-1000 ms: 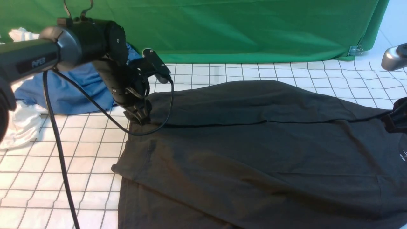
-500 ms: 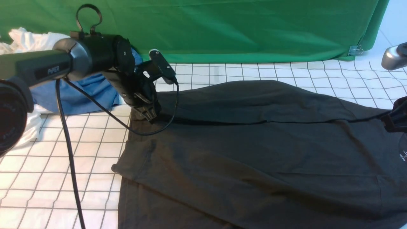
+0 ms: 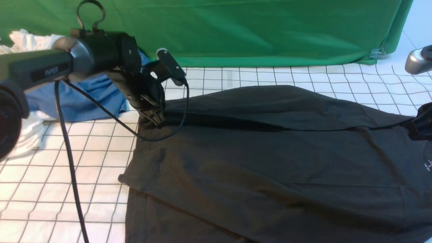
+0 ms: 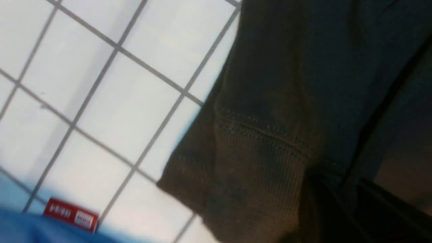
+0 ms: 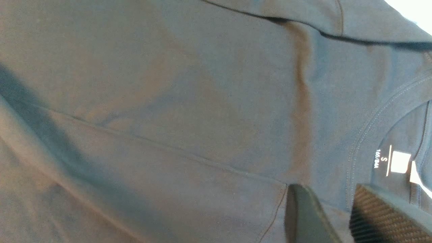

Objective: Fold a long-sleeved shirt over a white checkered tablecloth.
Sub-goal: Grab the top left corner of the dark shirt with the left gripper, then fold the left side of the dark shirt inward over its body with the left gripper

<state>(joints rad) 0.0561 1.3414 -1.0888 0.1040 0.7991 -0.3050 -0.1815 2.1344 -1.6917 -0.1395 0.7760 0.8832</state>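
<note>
The long-sleeved shirt (image 3: 270,162) lies spread across the white checkered tablecloth (image 3: 50,168), very dark, with its far part folded forward over the body. My left gripper (image 3: 155,117) is shut on the far-left end of that folded part. In the left wrist view the ribbed cuff (image 4: 256,168) runs into the dark jaws, beside tablecloth squares (image 4: 101,101). My right gripper (image 5: 329,189) stands open over the shirt beside the collar and the white neck label (image 5: 400,162). In the front view the right gripper (image 3: 418,130) is at the right edge, partly cut off.
A blue shirt (image 3: 84,94) and a white garment (image 3: 20,135) lie heaped at the far left behind the left arm. The green backdrop cloth (image 3: 253,30) hangs along the back, clipped at its right corner (image 3: 378,52). The left arm's black cable (image 3: 67,152) dangles down to the tablecloth.
My left gripper has moved a little to the right and shut on the fold's left end, and the dark gap under its edge is wider. The right gripper has stayed put.
</note>
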